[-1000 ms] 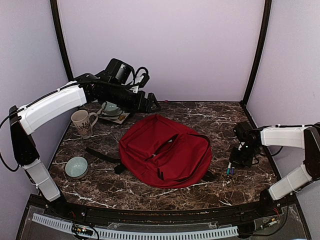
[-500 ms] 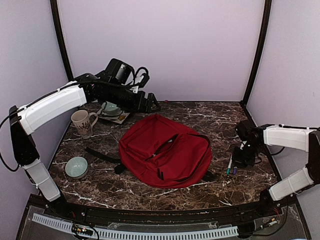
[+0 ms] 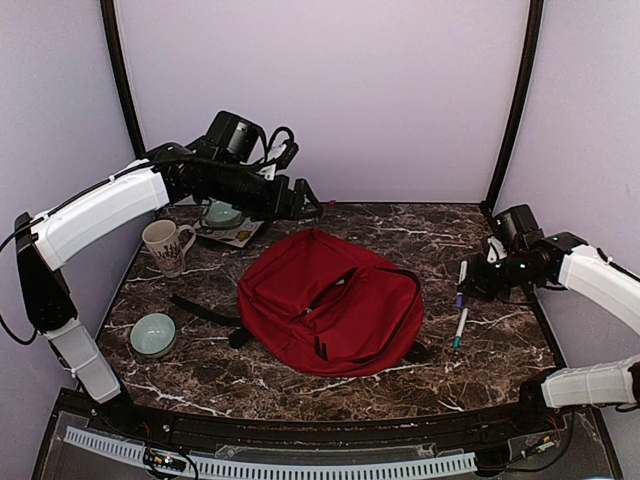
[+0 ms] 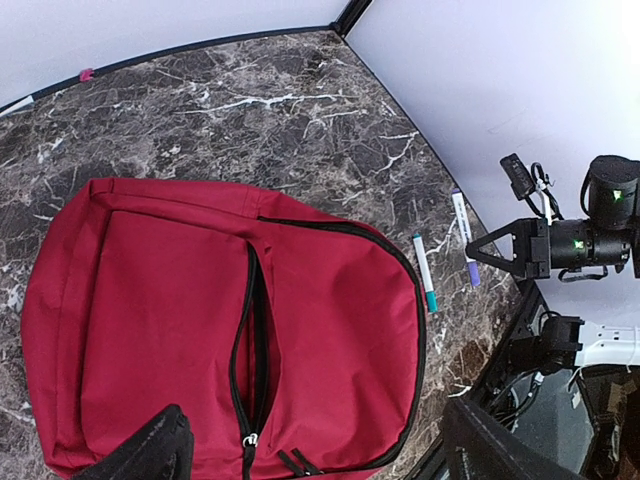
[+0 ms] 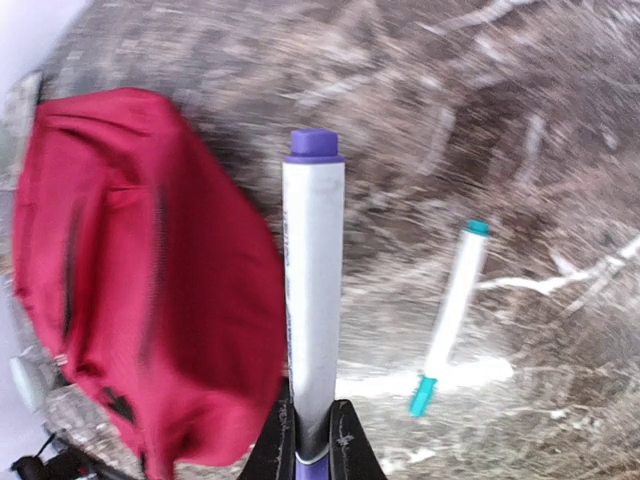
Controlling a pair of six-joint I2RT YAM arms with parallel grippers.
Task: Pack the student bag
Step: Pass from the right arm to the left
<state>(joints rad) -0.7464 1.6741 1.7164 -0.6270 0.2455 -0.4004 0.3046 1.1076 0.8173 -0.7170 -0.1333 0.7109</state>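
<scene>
Toward the upper left of the top view, the left gripper (image 3: 306, 203) hangs over the far side of the table (image 3: 300, 385), jaws spread wide and holding nothing, so nothing props the bag open. At centre the student bag (image 3: 330, 300) lies flat, its zipper (image 4: 250, 340) parted only to a narrow slit. At right, the right gripper (image 3: 488, 277) is clamped around the middle of a purple marker (image 5: 312, 300), most of which sticks out past the fingers. Held near its middle, the marker could swivel or slip if it meets soft fabric instead of the gap, then skid off. At lower right a teal marker (image 3: 459, 328) lies loose; a low sweep could send it rolling.
</scene>
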